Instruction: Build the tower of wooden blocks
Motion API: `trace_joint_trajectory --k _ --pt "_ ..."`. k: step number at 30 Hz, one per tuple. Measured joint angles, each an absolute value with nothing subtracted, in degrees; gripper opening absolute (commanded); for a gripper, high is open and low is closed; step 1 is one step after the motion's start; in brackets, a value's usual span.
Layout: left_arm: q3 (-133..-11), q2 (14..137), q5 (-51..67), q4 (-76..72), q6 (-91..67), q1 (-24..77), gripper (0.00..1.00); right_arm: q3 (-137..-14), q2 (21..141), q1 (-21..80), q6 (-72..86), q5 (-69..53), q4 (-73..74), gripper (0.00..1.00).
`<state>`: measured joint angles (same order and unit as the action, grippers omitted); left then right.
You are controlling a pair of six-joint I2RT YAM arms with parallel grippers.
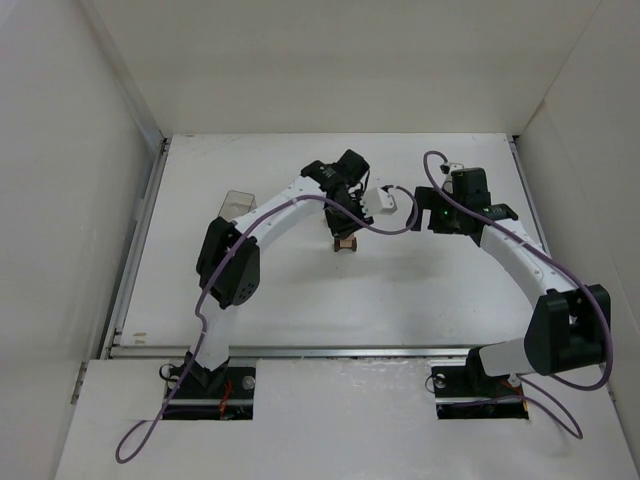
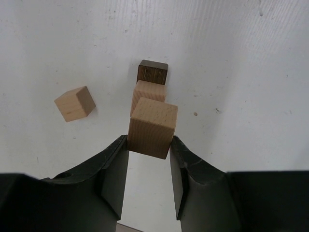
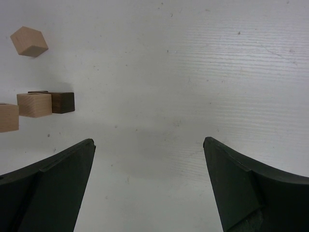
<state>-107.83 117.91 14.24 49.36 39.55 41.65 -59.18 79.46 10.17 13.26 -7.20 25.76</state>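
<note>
- Left wrist view: the left gripper [image 2: 148, 141] is clenching a tan block [image 2: 152, 126] by two opposite side faces, leaving its underside free so it can land flat.
- That block is hanging right over the tan cube [image 2: 148, 93], which is sitting on the dark brown arch piece [image 2: 152, 72]. I cannot tell whether block and cube are touching.
- A loose cube [image 2: 75, 103] is lying left of the arch piece and apart from it, probably waiting as the next storey.
- Right wrist view: the right gripper [image 3: 148, 141] is hanging with its jaws spread wide, grasping nothing, over bare table [image 3: 193, 58].
- The arch piece is showing at that view's left edge with the cube stacked on it. My read is that this arm is standing off so it doesn't knock the stack.
- Top external view: the tower [image 1: 346, 243] is showing as a small brown speck mid-table, directly under the left gripper.
- The right gripper is sitting near the arch piece, beyond it and to its right.
- A clear plastic box [image 1: 233, 203] is lying well left of the arch piece, out of the work.
</note>
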Motion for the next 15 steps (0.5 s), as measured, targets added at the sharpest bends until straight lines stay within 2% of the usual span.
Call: trace_joint_trajectory --k 15 --pt "-107.9 120.0 11.3 49.3 38.5 42.0 0.00 -59.2 79.5 10.2 13.3 -7.1 25.7 1.00"
